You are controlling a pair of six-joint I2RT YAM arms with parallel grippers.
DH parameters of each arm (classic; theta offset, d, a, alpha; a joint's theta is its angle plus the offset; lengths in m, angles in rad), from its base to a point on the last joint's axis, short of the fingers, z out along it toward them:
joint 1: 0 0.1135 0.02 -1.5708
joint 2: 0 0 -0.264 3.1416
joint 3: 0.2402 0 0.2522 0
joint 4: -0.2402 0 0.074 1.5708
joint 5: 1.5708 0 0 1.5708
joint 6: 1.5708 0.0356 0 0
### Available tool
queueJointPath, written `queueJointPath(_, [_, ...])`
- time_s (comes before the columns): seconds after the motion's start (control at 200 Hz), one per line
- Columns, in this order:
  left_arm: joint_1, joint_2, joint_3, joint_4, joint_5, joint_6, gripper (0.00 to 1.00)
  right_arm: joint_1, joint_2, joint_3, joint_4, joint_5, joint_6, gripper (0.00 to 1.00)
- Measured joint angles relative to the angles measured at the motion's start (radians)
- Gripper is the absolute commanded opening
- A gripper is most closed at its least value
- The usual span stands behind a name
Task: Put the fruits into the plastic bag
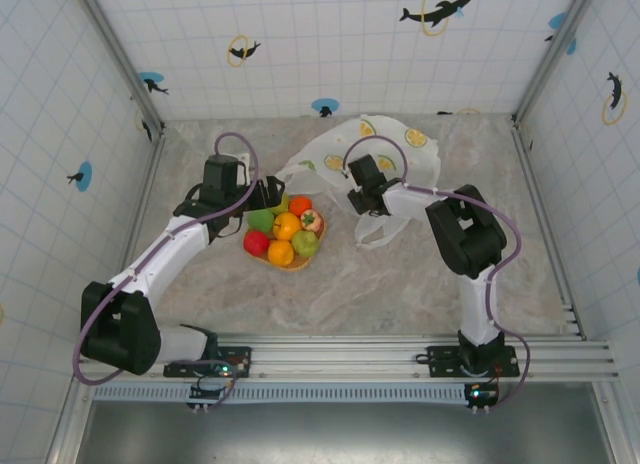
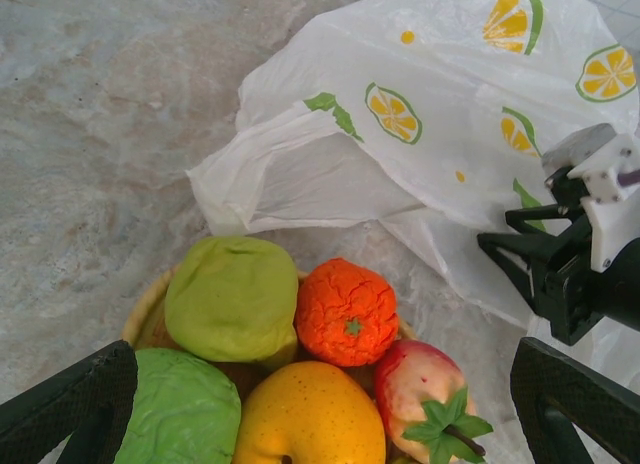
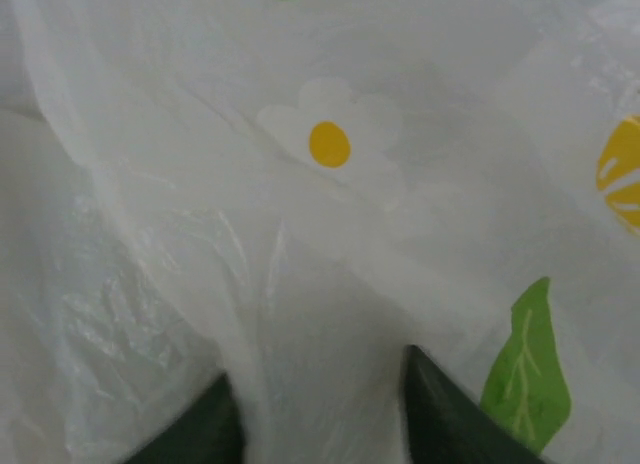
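Right end effector (image 1: 356,202): fingers (image 3: 440,424) cut off at the frame edge and half veiled by film, with a fold bunched between them. Can't tell if it's gripping. Left end effector (image 2: 320,359) is wide open over the fruits (image 1: 285,234), the near ones cropped in its wrist view. The fruits are heaped in a woven basket (image 2: 145,314) mid-bench, left of centre: matte skins, a crinkled orange (image 2: 347,312), a leafy red-yellow apple (image 2: 420,384). The plastic bag (image 1: 372,154) is thin, crumpled and translucent, toward the far edge, with lemon-slice, leaf and daisy prints.
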Motion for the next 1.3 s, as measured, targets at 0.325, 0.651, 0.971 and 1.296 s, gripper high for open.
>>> queueJointPath(0.325, [-0.018,-0.038,-0.043,0.035,0.028,-0.071,0.98,-0.084,-0.127,-0.074,-0.004,0.058,0.145,0.00])
queueJointPath(0.651, [-0.244,-0.029,-0.022,0.177,0.037,-0.169,0.98,-0.351,-0.516,-0.310,0.135,-0.201,0.517,0.00])
queueJointPath(0.971, [-0.346,0.216,0.167,0.190,-0.092,-0.049,0.98,-0.477,-0.628,-0.460,0.156,-0.423,0.657,0.00])
queueJointPath(1.296, [-0.451,0.399,0.281,0.190,-0.144,0.102,0.98,-0.526,-0.720,-0.527,0.176,-0.520,0.689,0.00])
